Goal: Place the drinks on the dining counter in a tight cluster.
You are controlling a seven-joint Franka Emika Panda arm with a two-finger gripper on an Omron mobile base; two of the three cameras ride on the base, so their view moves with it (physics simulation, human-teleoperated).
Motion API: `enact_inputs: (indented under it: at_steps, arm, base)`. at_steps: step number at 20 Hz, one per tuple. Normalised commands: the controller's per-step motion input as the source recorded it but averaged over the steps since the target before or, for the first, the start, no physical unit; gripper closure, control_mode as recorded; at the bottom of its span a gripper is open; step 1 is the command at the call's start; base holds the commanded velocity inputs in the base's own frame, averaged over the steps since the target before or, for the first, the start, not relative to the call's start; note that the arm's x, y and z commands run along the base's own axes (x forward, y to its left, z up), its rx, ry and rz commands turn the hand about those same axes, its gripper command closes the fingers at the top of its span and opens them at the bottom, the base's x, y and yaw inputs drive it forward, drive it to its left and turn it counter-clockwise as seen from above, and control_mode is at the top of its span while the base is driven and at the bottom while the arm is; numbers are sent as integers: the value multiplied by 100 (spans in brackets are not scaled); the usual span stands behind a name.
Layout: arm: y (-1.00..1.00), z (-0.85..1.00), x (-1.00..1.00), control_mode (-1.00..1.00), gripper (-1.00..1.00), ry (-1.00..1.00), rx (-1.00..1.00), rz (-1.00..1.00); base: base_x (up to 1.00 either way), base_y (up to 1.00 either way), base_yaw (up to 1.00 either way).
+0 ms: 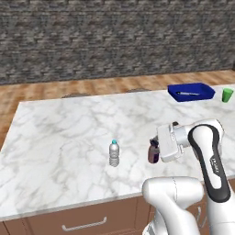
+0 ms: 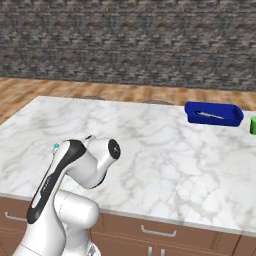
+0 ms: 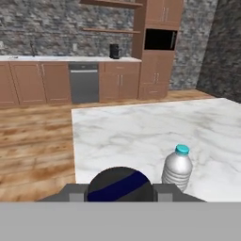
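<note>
My end effector (image 1: 154, 153) grips the purple-brown bottle (image 1: 153, 153); setting it too close risks toppling the water bottle (image 1: 114, 153) on the table (image 1: 69, 124).

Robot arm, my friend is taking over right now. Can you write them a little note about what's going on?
Gripper: shut on the small purple-brown bottle, held upright just above the dining counter.
Water bottle: standing on the counter, left of the held bottle, a gap between them.
Blue tray and green cup: far right corner, not drinks.
Done: water bottle is on the counter.
Left: set the held bottle down close beside the water bottle.
</note>
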Motion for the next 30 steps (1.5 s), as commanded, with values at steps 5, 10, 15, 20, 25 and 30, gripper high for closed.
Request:
enact_inputs:
  at_steps: [5, 10, 15, 20, 25, 30]
  arm:
    - [0, 0, 0, 100, 100, 0, 0, 0]
    - [0, -1, 9, -100, 100, 1, 0, 0]
    - [-4, -8, 44, -100, 100, 9, 6, 3]
    - [-2, -12, 43, -100, 100, 16, 16, 12]
    - [3, -17, 36, -100, 100, 7, 8, 25]
    - [4, -9, 25, -100, 100, -6, -1, 22]
  base:
    - [11, -6, 0]
    - [0, 0, 0]
    - [0, 0, 0]
    - [0, 0, 0]
    - [0, 0, 0]
    - [0, 0, 0]
